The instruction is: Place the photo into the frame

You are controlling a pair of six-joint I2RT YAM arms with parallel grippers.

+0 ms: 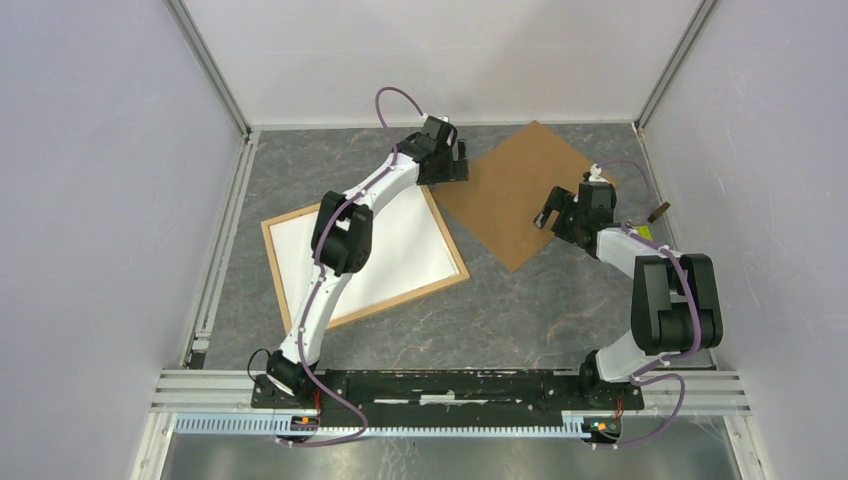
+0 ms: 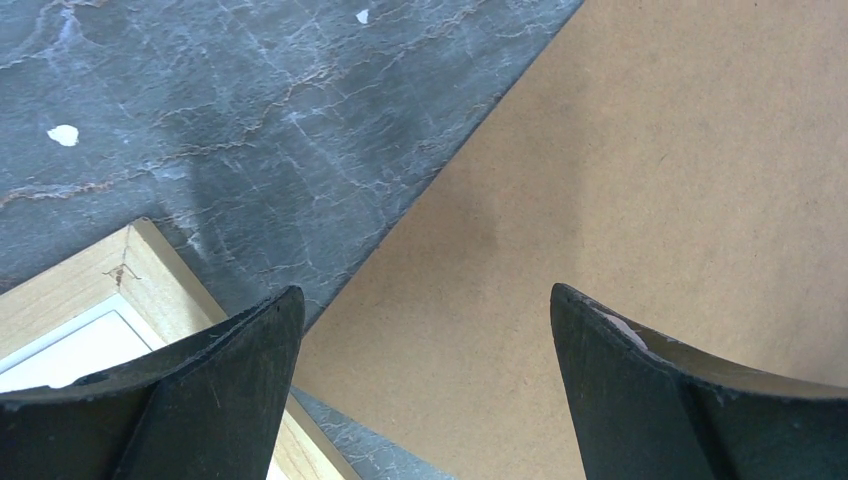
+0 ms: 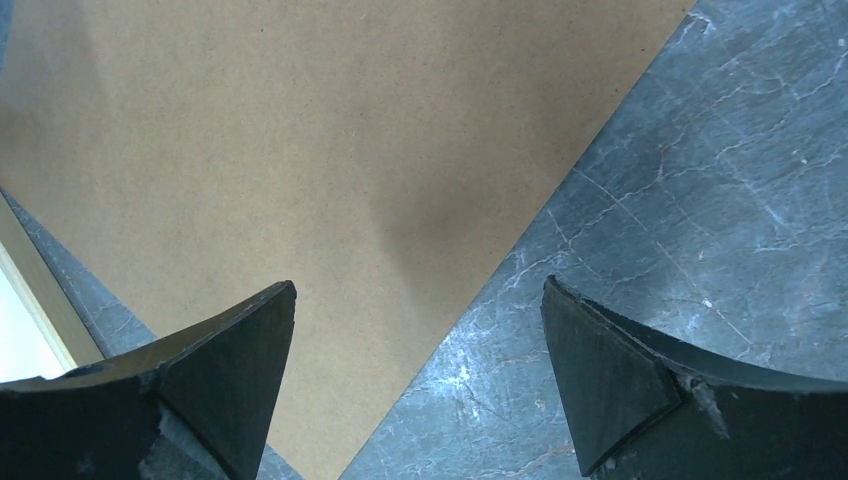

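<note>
The frame (image 1: 273, 252), thin light wood, lies flat left of centre with a white surface (image 1: 410, 250) filling it. No photo shows in any view. My left gripper (image 1: 455, 160) hangs open over the near-left corner of a plain brown board (image 1: 515, 195), just past the frame's far-right corner. In the left wrist view the left gripper (image 2: 425, 300) has nothing between its fingers, with the board (image 2: 640, 170) and a frame corner (image 2: 130, 265) below. My right gripper (image 1: 553, 215) stands open over the board's right edge. In the right wrist view the right gripper (image 3: 420, 290) straddles that edge of the board (image 3: 280, 130).
The grey marbled table (image 1: 520, 310) is walled on three sides, with metal rails along the left and near edges. The brown board lies turned like a diamond at the back right, its left corner close to the frame. A sliver of the frame (image 3: 45, 300) shows at the right wrist view's left edge.
</note>
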